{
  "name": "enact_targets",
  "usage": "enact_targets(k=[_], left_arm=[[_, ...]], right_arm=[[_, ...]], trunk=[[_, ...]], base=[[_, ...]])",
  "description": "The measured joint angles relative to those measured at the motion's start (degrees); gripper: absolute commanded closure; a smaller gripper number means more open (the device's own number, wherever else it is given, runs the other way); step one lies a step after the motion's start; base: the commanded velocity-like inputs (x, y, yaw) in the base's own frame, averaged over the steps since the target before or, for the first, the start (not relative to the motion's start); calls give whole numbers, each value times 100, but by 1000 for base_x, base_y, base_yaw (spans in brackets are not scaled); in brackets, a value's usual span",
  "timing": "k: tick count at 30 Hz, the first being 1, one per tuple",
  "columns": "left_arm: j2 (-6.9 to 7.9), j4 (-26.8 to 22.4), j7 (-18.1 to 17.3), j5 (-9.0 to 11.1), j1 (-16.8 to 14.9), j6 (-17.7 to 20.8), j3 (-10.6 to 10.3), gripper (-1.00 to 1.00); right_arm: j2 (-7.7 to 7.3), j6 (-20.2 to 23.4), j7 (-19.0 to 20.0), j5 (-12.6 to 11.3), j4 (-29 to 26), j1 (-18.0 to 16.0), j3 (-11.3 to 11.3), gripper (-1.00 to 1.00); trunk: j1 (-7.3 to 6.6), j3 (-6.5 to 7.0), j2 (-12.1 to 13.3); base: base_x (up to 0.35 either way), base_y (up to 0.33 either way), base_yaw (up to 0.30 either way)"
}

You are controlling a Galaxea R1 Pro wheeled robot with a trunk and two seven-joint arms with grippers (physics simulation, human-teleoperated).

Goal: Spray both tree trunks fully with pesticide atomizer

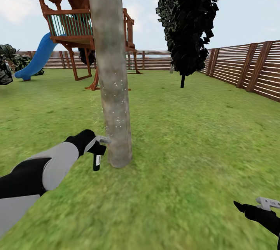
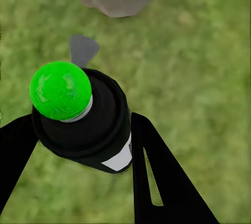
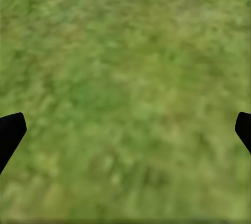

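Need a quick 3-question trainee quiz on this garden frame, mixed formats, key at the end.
1. True or false: the left end effector holds the pesticide atomizer close beside the tree trunk.
2. What lies under the right end effector? A) stone patio B) grass C) slide
3. Fill in: the playhouse behind the trunk has a ____ slide.

Key: 1 true; 2 B; 3 blue. White specks dot the trunk's lower part; the right end effector is open and empty.

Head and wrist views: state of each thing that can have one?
pesticide atomizer: held off the grass, nozzle toward the trunk
tree trunk: upright, speckled with white droplets
left gripper: fingers shut on the atomizer
right gripper: fingers open, nothing held, over grass
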Motion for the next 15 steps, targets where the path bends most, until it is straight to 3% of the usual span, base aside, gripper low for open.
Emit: enact_targets(k=[4,8,13,15], left_arm=[[-14,9,346,98,295,-426,368,100],[-9,9,377,296,572,-700,417,100],[-8,8,380,335,644,-753,432,100],[-2,2,374,443,649,-752,503,100]], right_arm=[[0,0,-1,2,-1,0,8,-100],[0,5,4,2,0,0,9,-100],[1,8,4,2,0,0,9,-100],[3,9,4,2,0,0,9,-100]], trunk=[[0,0,0],[0,0,0],[0,0,0],[0,0,0]], base=[[0,0,0],[0,0,44],[0,0,222],[0,-146,252]])
